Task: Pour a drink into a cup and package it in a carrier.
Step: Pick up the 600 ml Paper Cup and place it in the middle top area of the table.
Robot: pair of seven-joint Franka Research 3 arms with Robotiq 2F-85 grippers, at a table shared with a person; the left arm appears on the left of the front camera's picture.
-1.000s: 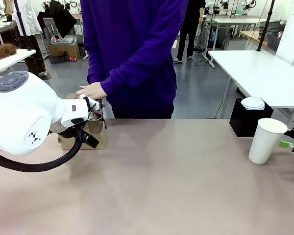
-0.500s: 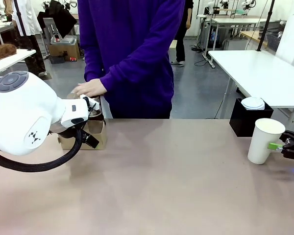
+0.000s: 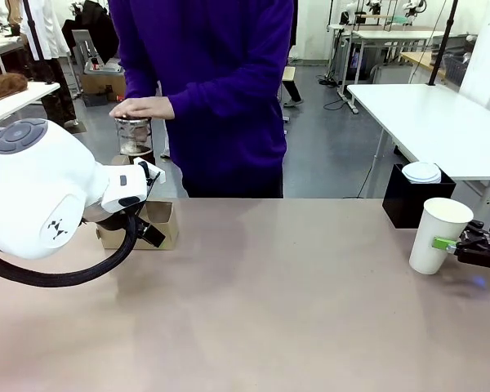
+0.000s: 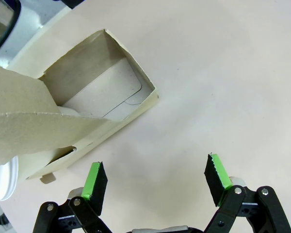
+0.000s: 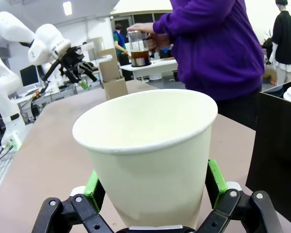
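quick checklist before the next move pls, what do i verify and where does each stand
1. Cup upright, no lid: ok.
2. Cup between the pads of the right gripper, jaws open: ok.
3. Pads touching the cup: cannot tell.
4. Pitcher over the cup: not ok. The person's hand holds it in the air at the far left, above the carrier.
5. Drink in the pitcher: ok, dark liquid low in it.
6. Left gripper open and apart from the carrier, whose near slot looks free: ok.
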